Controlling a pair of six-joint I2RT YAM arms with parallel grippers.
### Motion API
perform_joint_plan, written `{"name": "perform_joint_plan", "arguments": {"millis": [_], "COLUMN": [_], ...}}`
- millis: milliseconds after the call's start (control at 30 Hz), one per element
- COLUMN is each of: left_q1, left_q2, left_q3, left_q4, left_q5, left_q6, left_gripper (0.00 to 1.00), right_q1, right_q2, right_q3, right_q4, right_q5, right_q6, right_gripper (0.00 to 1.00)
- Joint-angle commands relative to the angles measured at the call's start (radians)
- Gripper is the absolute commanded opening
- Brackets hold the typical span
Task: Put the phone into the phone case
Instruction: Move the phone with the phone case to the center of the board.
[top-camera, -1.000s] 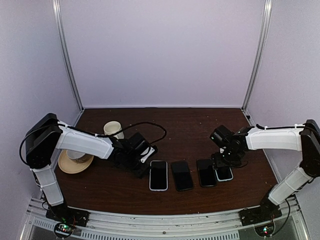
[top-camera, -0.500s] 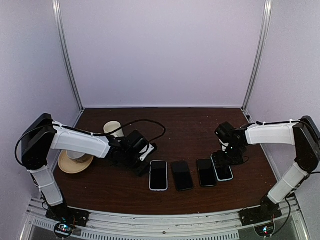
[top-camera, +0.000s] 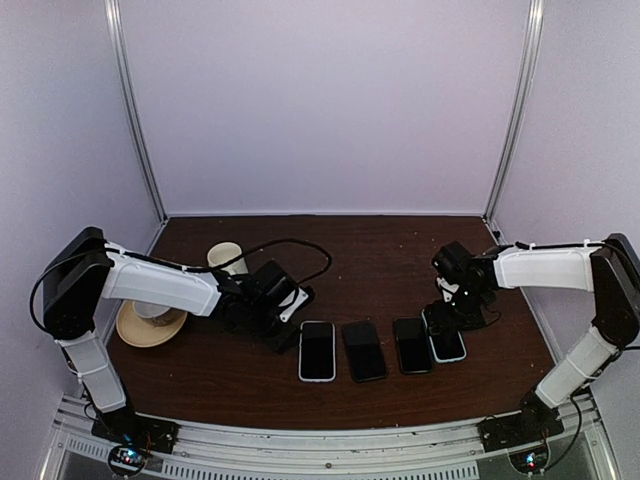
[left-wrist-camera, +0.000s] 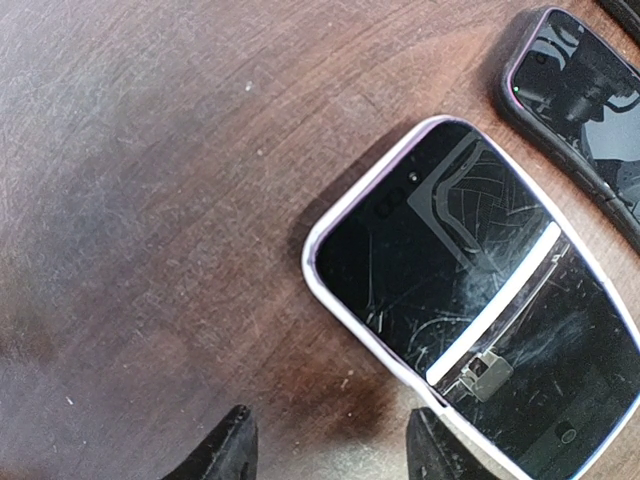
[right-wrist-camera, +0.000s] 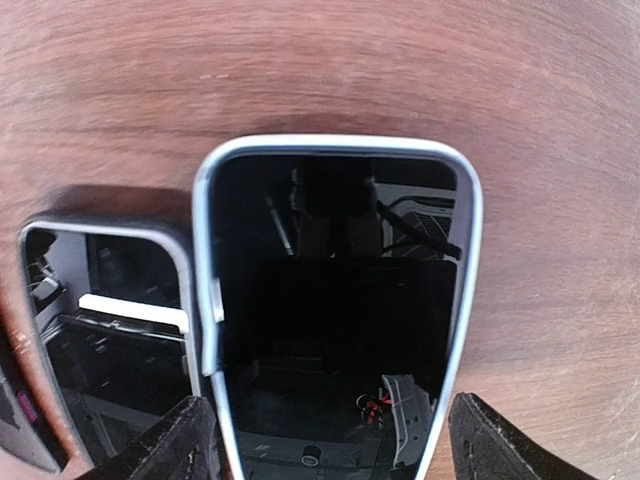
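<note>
Several phones lie face up in a row at the table's front. The rightmost phone (top-camera: 447, 340) (right-wrist-camera: 335, 290) has a pale rim and lies flat. My right gripper (top-camera: 448, 320) (right-wrist-camera: 333, 450) stands open astride it, one finger close to each long side. Touching it on the left is a dark-rimmed phone (top-camera: 412, 346) (right-wrist-camera: 110, 330). My left gripper (top-camera: 284, 335) (left-wrist-camera: 333, 455) is open over bare wood, its right fingertip (left-wrist-camera: 432, 452) at the edge of a white-rimmed phone (top-camera: 317, 350) (left-wrist-camera: 470, 300). I cannot tell which item is an empty phone case; every face looks glossy black.
A dark-cased phone (top-camera: 364, 350) (left-wrist-camera: 590, 110) lies between the two pairs. A paper cup (top-camera: 226, 257) and a tan saucer holding a small cup (top-camera: 150, 322) sit at the left behind my left arm. A black cable (top-camera: 300, 250) loops over the table.
My right gripper has drawn back toward the rightmost phone's far end, uncovering it; that phone still lies where it was. The left arm has barely shifted.
</note>
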Motion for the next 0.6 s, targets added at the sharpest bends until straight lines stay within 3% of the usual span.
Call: {"name": "perform_joint_plan", "arguments": {"millis": [0, 567], "left_q1": [0.005, 0.005], "left_q2": [-0.01, -0.01], "left_q3": [-0.01, -0.017], "left_q4": [0.005, 0.006], "left_q5": [0.013, 0.027], "left_q6": [0.012, 0.011], "left_gripper": [0.54, 0.54], "right_q1": [0.004, 0.002], "right_q2": [-0.046, 0.089], "right_q3": [0.022, 0.01], "right_q4": [-0.019, -0.002], "right_q5": [-0.015, 0.017], "right_q6": [-0.009, 0.001], "right_gripper": [0.86, 0.87]}}
